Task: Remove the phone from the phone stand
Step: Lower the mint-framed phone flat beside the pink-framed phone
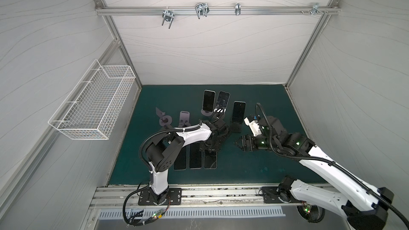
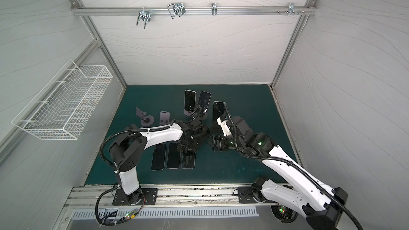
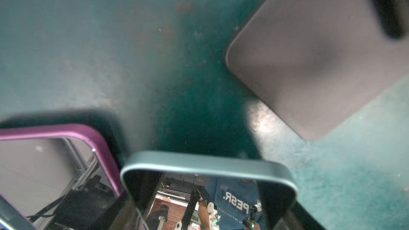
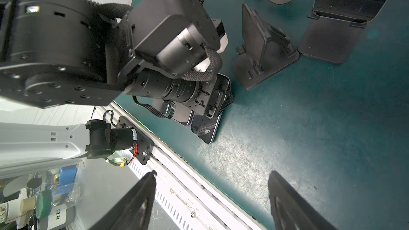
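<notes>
Left gripper (image 1: pixel 209 150) clamps the teal-framed phone (image 3: pixel 208 164) across its width, flat on the green mat (image 1: pixel 254 169), near the black stand (image 4: pixel 254 40). Right gripper (image 4: pixel 212 195) hangs part open, holding nothing, beside that stand. White wire basket (image 1: pixel 93 107): well left of it.

1. A glossy teal-edged phone (image 3: pixel 208 198) runs off the left wrist view's edge; only one end shows.
2. Beside it, a purple-edged phone (image 3: pixel 51 173) is cut by two edges of that view.
3. A dark grey flat plate (image 3: pixel 309 63) is blurred and cropped at that view's edge.
4. In both top views the left arm's black wrist (image 1: pixel 213 136) hides the far end of the rightmost of three dark flat-lying phones (image 1: pixel 195 159).
5. The left gripper (image 4: pixel 221 105) masks its fingertips with its own body; a grip cannot be judged.
6. The right arm's white camera housing (image 2: pixel 224 127) covers the foot of an upright black phone (image 2: pixel 218 110).
</notes>
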`<move>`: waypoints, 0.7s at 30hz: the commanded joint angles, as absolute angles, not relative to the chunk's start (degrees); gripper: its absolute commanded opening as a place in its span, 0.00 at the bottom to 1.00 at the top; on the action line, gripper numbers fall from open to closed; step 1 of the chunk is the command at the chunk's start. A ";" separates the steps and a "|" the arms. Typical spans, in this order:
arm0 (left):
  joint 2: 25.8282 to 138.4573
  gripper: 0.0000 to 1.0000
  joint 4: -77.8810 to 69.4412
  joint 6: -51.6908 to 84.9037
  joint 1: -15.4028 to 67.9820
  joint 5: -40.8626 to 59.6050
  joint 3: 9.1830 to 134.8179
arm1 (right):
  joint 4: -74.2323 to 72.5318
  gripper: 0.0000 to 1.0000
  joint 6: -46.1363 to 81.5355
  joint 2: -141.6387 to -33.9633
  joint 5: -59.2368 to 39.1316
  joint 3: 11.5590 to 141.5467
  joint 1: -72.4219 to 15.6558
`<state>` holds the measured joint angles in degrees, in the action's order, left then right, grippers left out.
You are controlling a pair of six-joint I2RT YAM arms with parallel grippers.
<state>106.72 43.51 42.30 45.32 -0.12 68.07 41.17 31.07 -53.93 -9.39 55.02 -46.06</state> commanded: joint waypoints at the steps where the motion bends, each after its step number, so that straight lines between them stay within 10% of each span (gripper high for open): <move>1: 109.66 0.69 41.66 43.13 45.01 -2.99 69.47 | 41.04 0.81 30.12 -54.03 -9.05 56.16 -46.01; 21: 109.70 0.78 41.58 44.71 45.00 -4.28 69.26 | 41.70 0.82 29.30 -52.23 -9.05 55.13 -45.89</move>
<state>107.22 43.72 43.64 45.50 -1.15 68.66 41.19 30.00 -53.52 -9.39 55.02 -46.04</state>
